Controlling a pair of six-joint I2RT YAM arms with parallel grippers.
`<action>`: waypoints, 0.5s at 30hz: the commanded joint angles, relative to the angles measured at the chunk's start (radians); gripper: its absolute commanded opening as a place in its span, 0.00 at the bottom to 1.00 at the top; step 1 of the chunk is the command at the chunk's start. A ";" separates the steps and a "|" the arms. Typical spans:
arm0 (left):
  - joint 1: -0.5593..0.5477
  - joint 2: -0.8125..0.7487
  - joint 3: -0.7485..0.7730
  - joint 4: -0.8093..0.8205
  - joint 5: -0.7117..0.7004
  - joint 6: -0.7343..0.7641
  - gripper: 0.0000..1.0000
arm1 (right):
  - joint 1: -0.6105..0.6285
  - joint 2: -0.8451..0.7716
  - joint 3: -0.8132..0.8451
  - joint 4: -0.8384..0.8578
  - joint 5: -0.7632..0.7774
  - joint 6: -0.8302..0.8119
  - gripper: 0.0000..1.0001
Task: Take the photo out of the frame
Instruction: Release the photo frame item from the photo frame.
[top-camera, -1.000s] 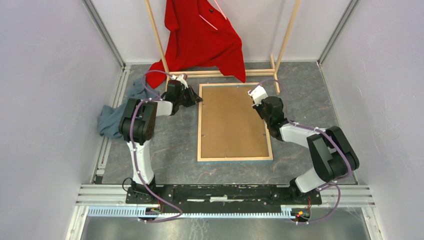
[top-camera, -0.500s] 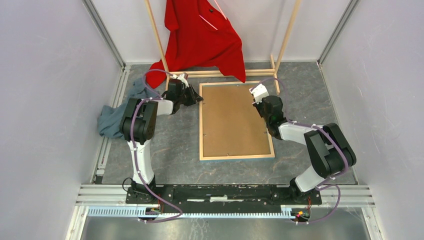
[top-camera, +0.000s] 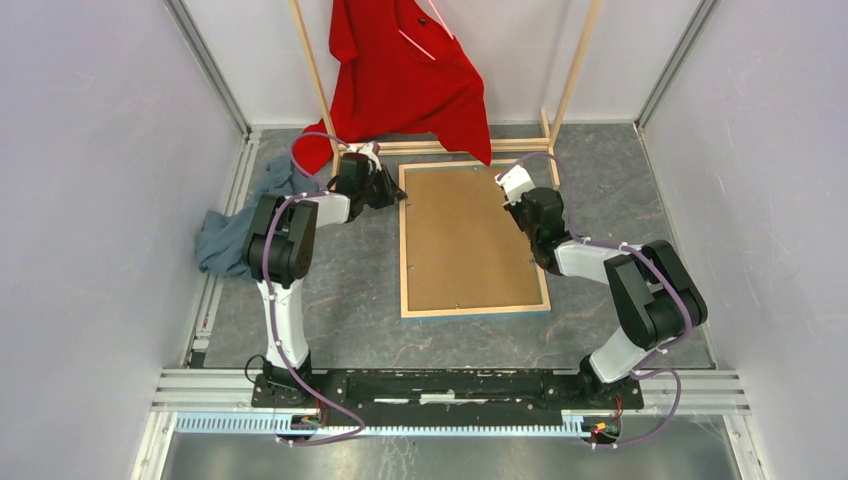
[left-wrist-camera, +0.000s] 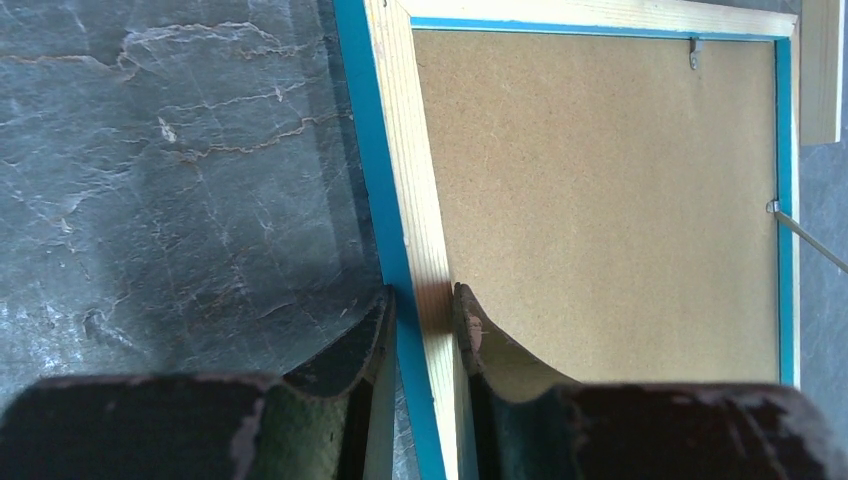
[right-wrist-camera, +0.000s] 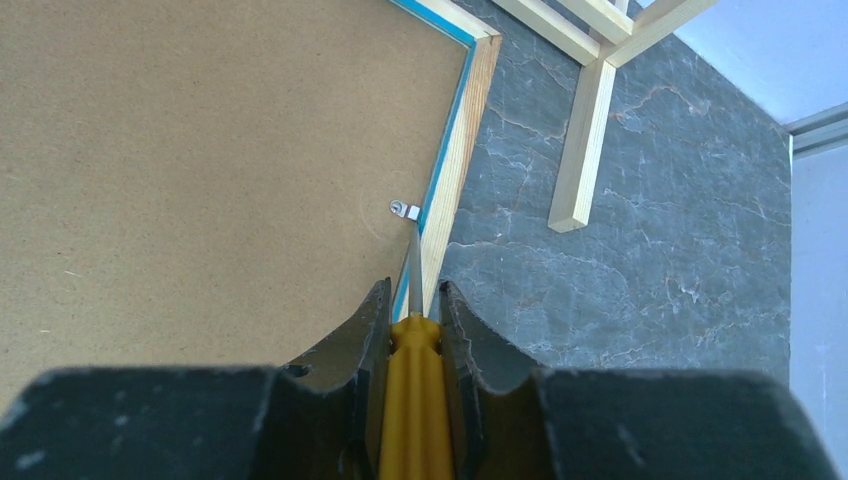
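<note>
Two pincers are at the far end of the frame (top-camera: 475, 312), which lies face down on the dark marbled desk (top-camera: 340, 290). Its pale wood back edges face up, with a thin blue border showing along them. A plain brown backing board (top-camera: 470, 240) fills the whole opening, so the photo is hidden in every view.

The left pincer (left-wrist-camera: 423, 297) is closed on the frame's left rail near the far left corner, one finger on the desk side and the other over the board's edge. The right pincer (right-wrist-camera: 412, 295) is clamped on the yellow handle of a screwdriver (right-wrist-camera: 415, 400). Its thin metal shaft slants across the top of the right rail to its inner edge, and the tip is at a small metal tab (right-wrist-camera: 403, 208) near the far right corner. Whether tip and tab touch I cannot tell.

Just beyond that corner stands the foot of a wooden rack (right-wrist-camera: 585, 150), with a red shirt (top-camera: 400, 80) hanging from it. A grey-blue cloth (top-camera: 225, 235) lies bunched at the desk's left edge, left of the left arm.
</note>
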 joint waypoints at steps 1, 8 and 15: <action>-0.019 0.062 -0.008 -0.164 -0.061 0.091 0.02 | 0.009 -0.016 0.009 0.103 -0.035 -0.055 0.00; -0.021 0.068 -0.005 -0.175 -0.080 0.088 0.02 | 0.010 -0.067 0.056 0.009 -0.083 -0.062 0.00; -0.021 0.078 -0.003 -0.178 -0.074 0.088 0.02 | 0.024 -0.020 0.061 0.028 -0.038 -0.099 0.00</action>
